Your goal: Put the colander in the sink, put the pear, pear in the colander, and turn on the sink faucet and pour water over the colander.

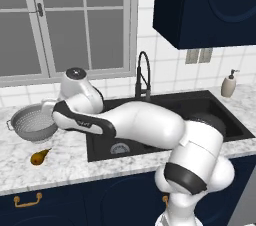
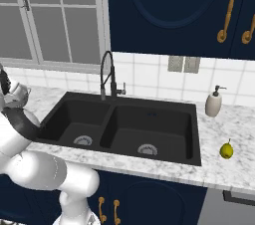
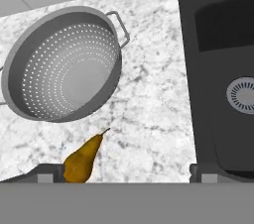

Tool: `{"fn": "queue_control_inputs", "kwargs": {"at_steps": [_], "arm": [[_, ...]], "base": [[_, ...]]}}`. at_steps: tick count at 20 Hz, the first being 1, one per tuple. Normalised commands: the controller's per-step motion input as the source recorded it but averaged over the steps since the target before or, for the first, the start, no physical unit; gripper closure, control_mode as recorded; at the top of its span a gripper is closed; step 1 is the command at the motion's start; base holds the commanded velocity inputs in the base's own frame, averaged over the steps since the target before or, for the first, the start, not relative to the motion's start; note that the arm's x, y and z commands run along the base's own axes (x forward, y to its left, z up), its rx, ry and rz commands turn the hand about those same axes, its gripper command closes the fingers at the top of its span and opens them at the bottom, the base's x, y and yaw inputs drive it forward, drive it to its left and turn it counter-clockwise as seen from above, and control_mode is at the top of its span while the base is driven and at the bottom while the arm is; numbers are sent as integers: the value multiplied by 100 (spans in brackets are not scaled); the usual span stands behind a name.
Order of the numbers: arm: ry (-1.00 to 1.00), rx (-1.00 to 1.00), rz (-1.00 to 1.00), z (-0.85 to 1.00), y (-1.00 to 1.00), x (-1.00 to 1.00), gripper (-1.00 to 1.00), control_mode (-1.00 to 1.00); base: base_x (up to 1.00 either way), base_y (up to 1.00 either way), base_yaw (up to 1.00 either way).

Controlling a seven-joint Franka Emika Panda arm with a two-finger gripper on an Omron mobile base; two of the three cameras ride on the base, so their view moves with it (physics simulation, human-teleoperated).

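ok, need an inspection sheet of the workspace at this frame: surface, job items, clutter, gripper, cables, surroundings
Surface: marble counter around a black double-basin sink, both basins empty.
Job's things: colander upright on the counter left of the sink, empty; brown pear lying in front of it; yellow-green pear on the counter right of the sink; faucet off, no water.
Clutter: soap dispenser by the wall.
Grippers: gripper open, above the counter between colander and sink, holding nothing.
Cables: nothing seen.
Surroundings: window, navy cabinets, tiled wall.
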Motion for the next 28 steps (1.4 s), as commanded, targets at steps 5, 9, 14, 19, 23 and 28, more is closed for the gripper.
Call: {"fn": "queue_control_inputs", "kwargs": {"at_steps": [5, 9, 14, 19, 23, 28], "arm": [[0, 0, -2, -33, 7, 18, -100, -100], [0, 0, 0, -37, 0, 19, -100, -100], [0, 0, 0, -10, 2, 29, -100, -100], [0, 0, 0, -16, 10, 33, -100, -100], [0, 0, -1, -15, 26, 34, -100, -100], [0, 0, -3, -10, 35, 38, -100, -100]], "base": [[0, 0, 0], [0, 0, 0], [0, 0, 0], [0, 0, 0], [0, 0, 0], [0, 0, 0]]}}
